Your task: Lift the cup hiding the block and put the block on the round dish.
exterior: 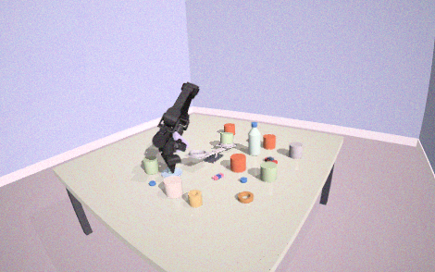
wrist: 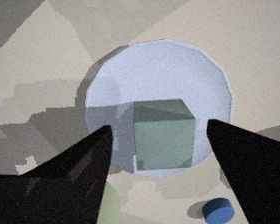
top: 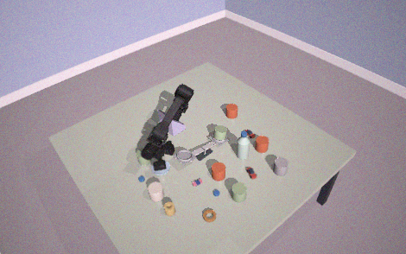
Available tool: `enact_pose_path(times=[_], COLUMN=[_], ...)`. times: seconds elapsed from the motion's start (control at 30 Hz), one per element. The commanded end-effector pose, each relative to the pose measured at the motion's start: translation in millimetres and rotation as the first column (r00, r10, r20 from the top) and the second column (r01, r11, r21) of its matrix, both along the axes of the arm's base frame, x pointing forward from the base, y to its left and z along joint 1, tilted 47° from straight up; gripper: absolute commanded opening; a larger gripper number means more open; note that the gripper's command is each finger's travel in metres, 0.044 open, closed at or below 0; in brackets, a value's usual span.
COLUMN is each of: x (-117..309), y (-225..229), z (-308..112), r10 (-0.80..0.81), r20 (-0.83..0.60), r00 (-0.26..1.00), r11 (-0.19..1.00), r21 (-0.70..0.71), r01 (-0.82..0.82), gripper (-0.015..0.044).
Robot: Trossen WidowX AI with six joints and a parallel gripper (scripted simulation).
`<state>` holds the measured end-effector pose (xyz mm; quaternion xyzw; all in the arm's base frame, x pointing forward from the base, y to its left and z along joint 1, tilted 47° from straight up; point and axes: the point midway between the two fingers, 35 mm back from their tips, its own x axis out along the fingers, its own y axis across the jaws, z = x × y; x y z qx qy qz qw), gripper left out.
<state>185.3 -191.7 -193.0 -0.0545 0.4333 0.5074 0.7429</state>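
The grey-green block [wrist: 164,142] rests on the pale blue round dish [wrist: 161,65] [top: 167,171] [exterior: 179,173], near its rim. My gripper [wrist: 160,129] [top: 160,167] [exterior: 173,171] is open low over the dish, one finger on each side of the block, with a gap on both sides. One green cup [exterior: 151,166] [top: 143,159] stands on the table beside the dish, not above it; a bit of it shows in the wrist view [wrist: 109,206]. The other green cup [top: 220,133] [exterior: 227,139] stands on the far end of the balance [top: 199,149]. The near pan [top: 184,155] [exterior: 197,154] is empty.
A pink cup [top: 155,192] [exterior: 173,187] and an orange mug [top: 169,209] [exterior: 195,199] stand in front of the dish. A blue disc [top: 141,178] [exterior: 152,183] [wrist: 218,212] lies near it. A purple shape [top: 176,128] is behind the arm. A bottle [top: 243,148] [exterior: 254,142] stands right of the balance.
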Motion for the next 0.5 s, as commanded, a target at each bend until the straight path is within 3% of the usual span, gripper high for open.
enact_pose_path(times=[0.0, 0.07, 0.17, 0.37, 0.47], x=[0, -1, -6, -7, -11], y=[0, -10, -40, -43, -66], z=[0, 8, 38, 42, 64], r10=[0.0, -0.002, -0.007, -0.008, -0.015], r20=[0.001, 0.001, 0.002, 0.002, 0.003], r00=[1.0, 1.0, 1.0, 1.0, 1.0], r11=[1.0, 1.0, 1.0, 1.0, 1.0], r21=[-0.001, -0.002, -0.002, -0.002, -0.003], r01=[0.0, 0.002, 0.007, 0.008, 0.015], gripper=[0.0394, 0.044, 0.044, 0.044, 0.044])
